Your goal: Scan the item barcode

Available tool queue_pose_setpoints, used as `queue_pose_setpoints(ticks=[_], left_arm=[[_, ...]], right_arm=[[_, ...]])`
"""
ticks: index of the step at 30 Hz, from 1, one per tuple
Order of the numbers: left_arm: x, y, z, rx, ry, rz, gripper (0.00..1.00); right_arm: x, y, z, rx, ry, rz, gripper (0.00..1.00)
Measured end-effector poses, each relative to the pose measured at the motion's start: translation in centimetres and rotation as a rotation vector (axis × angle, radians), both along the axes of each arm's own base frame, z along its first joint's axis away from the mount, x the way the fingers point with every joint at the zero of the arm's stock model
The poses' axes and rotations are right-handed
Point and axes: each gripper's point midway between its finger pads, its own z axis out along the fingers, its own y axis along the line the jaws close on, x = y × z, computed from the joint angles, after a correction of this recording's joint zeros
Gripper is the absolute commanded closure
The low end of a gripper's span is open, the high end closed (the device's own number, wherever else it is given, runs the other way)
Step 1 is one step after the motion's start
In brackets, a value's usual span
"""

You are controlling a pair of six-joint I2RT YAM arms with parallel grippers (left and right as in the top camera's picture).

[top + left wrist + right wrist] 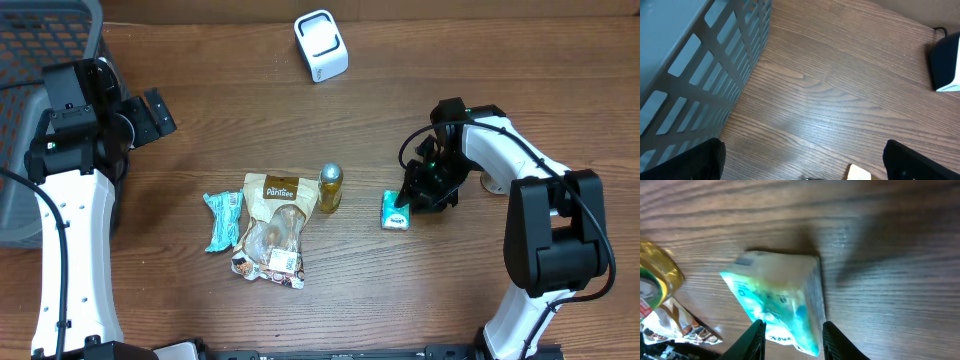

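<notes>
**Now: not pinched yet, scanner well off**

Far left, beside the basket (15,215): left gripper (155,112) spread wide, holding nothing. Far centre: scanner (321,45). Just right of the yellow bottle (330,187), on the wood: teal pack (396,211), not yet pinched at its right end by the right gripper (791,337). Likely to swing or slip on the lift toward that scanner, should the hold be shallow; barcode side unseen, possibly facing away.

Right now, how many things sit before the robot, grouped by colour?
Teal: 2, a crinkled plastic packet and a small teal-and-white soft pack
Brown: 1, a tan printed snack bag
Gold: 1, a small silver-capped gold bottle
White: 2, a boxy plastic scanner and a round container behind the right arm
Grey: 1, a slatted plastic basket
Total: 7
</notes>
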Motion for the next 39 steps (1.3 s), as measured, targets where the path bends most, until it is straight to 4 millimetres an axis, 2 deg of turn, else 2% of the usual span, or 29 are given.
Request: queue_pose_setpoints(ticks=[10, 12, 14, 17, 39], left_arm=[[0.0, 0.0, 0.0, 0.0, 0.0, 0.0, 0.0], [0.0, 0.0, 0.0, 0.0, 0.0, 0.0, 0.0], [0.0, 0.0, 0.0, 0.0, 0.0, 0.0, 0.0], [0.0, 0.0, 0.0, 0.0, 0.0, 0.0, 0.0], [0.0, 0.0, 0.0, 0.0, 0.0, 0.0, 0.01]], right_arm=[[0.0, -0.5, -1.5, -0.022, -0.032, 0.013, 0.67], [-0.1, -0.4, -1.9, -0.014, -0.038, 0.012, 0.73], [-0.1, -0.2, -1.9, -0.001, -0.054, 0.01, 0.91], [-0.1, 0.2, -1.8, 0.025, -0.079, 0.009, 0.96], [-0.2, 0.3, -1.8, 0.029, -0.081, 0.009, 0.96]])
